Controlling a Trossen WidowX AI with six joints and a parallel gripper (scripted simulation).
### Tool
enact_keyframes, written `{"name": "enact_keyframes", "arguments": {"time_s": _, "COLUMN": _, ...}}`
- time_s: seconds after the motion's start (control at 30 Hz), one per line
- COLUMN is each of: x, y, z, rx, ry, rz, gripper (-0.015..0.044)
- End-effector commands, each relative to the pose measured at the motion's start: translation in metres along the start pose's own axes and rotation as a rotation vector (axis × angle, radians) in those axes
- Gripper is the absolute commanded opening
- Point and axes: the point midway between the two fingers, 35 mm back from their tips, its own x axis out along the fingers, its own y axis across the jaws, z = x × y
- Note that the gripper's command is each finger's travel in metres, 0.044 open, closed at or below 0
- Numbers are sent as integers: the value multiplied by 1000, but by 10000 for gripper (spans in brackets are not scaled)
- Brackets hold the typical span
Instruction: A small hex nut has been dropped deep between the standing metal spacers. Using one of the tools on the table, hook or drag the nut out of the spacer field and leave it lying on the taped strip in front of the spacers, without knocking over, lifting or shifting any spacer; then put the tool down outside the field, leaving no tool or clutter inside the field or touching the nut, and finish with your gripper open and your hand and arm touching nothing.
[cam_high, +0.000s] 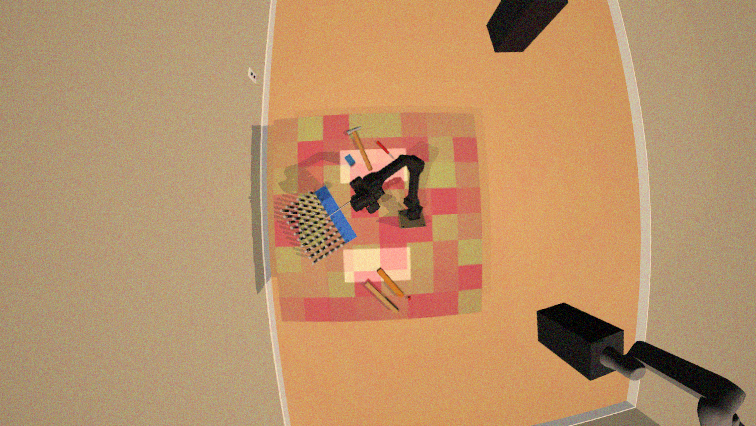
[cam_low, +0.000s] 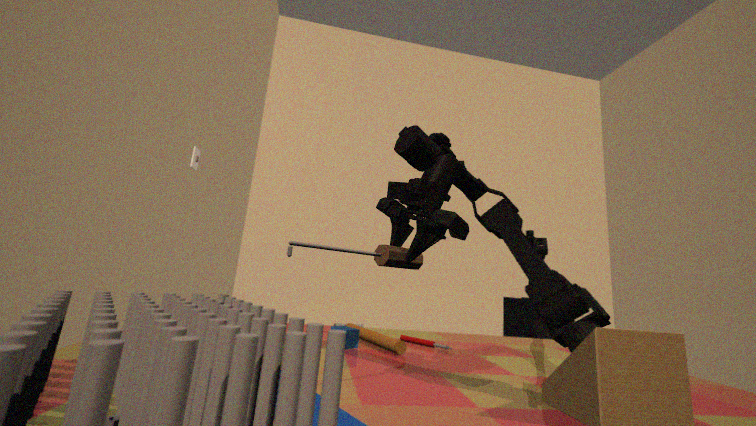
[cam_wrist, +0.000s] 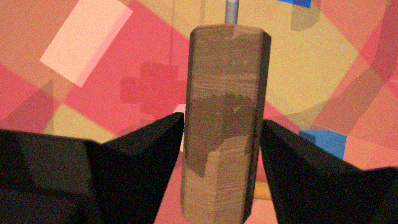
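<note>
My gripper (cam_low: 400, 252) (cam_wrist: 222, 124) is shut on the wooden handle (cam_low: 388, 256) (cam_wrist: 225, 75) of a hook tool and holds it in the air. The tool's thin grey rod (cam_low: 333, 248) (cam_wrist: 231, 12) runs about level, with its short bent tip (cam_low: 289, 251) pointing down, above the spacer tops. From above, the rod (cam_high: 339, 208) reaches over the blue taped strip (cam_high: 344, 228) to the front edge of the spacer field. The grey spacers (cam_high: 315, 226) (cam_low: 333, 365) stand upright in rows. The hex nut cannot be made out in any view.
A hammer (cam_high: 362, 150), a red screwdriver (cam_high: 382, 147) (cam_low: 417, 341) and a blue block (cam_high: 349, 159) (cam_low: 347, 338) lie on one side. An orange tool (cam_high: 390, 282) and a wooden-handled tool (cam_high: 380, 295) lie on the other side.
</note>
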Motion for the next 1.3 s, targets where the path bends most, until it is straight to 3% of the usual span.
{"name": "enact_keyframes", "arguments": {"time_s": 0.0, "x": 0, "y": -2, "z": -3, "rx": 33, "ry": -1, "rz": -16, "gripper": 0}}
{"name": "enact_keyframes", "arguments": {"time_s": 0.2, "x": 8, "y": 0, "z": -3, "rx": 34, "ry": -1, "rz": -10, "gripper": 0}}
{"name": "enact_keyframes", "arguments": {"time_s": 1.27, "x": 132, "y": 34, "z": -35, "rx": 36, "ry": -7, "rz": -7, "gripper": 0}}
